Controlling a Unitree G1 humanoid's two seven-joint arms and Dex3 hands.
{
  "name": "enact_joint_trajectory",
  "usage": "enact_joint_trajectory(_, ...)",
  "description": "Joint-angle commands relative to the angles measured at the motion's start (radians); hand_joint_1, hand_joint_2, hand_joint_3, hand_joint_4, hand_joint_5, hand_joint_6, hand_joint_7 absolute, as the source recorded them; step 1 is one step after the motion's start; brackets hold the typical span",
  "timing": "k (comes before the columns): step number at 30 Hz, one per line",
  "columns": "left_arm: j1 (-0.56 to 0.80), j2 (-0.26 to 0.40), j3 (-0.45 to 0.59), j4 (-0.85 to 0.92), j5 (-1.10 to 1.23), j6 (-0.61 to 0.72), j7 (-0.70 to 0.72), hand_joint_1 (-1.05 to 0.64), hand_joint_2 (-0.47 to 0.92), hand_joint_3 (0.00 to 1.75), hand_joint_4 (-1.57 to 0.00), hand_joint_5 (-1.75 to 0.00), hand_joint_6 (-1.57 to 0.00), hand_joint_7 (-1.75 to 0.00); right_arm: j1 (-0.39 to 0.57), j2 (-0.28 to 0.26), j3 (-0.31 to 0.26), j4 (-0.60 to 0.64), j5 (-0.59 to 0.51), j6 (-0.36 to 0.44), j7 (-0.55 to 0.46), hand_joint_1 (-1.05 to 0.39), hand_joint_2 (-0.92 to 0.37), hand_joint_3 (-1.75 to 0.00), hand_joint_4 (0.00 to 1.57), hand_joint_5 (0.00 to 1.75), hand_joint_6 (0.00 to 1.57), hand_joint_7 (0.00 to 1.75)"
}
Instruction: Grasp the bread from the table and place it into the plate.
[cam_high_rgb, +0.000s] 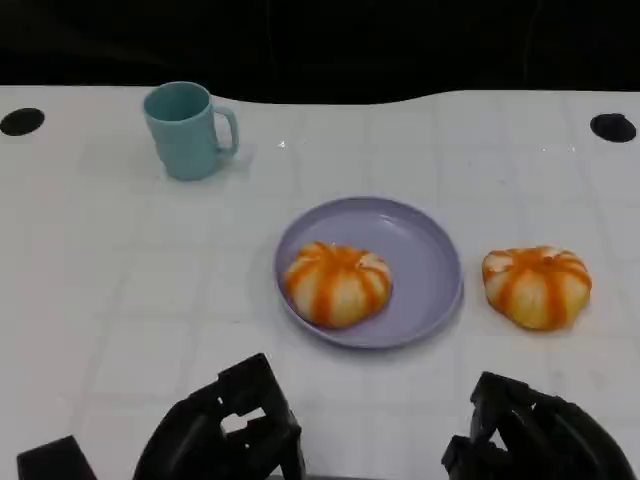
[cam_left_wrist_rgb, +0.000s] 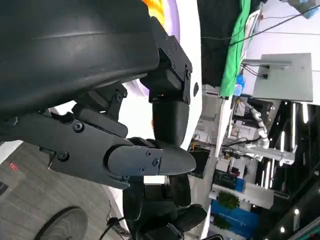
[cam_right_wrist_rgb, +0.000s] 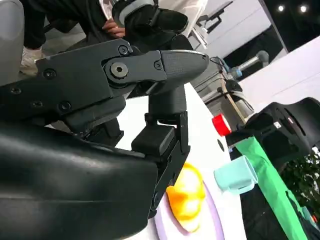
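A lilac plate lies mid-table with one orange-striped bread bun resting on its left part. A second striped bun sits on the bare table just right of the plate, apart from its rim. My left hand hovers at the near edge, in front of the plate and holding nothing. My right hand hangs near the front edge, below the loose bun, with nothing in it. In the right wrist view the fingers are closed above the plated bun and the plate. The left wrist view shows closed fingers.
A teal mug stands at the back left, well away from the plate; it shows as the mug in the right wrist view. Two dark round holes mark the table's far corners. A person is beside the table.
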Motion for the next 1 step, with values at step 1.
enact_joint_trajectory(1, -0.011, 0.002, 0.013, -0.004, 0.002, 0.001, -0.008, -0.55, 0.92, 0.36, -0.78, -1.75, -0.54, -1.75, -0.003, -0.015, -0.015, -0.003, 0.003, -0.003, -0.003, -0.73, -0.92, -0.24, 0.88, 1.61, 0.79, 1.39)
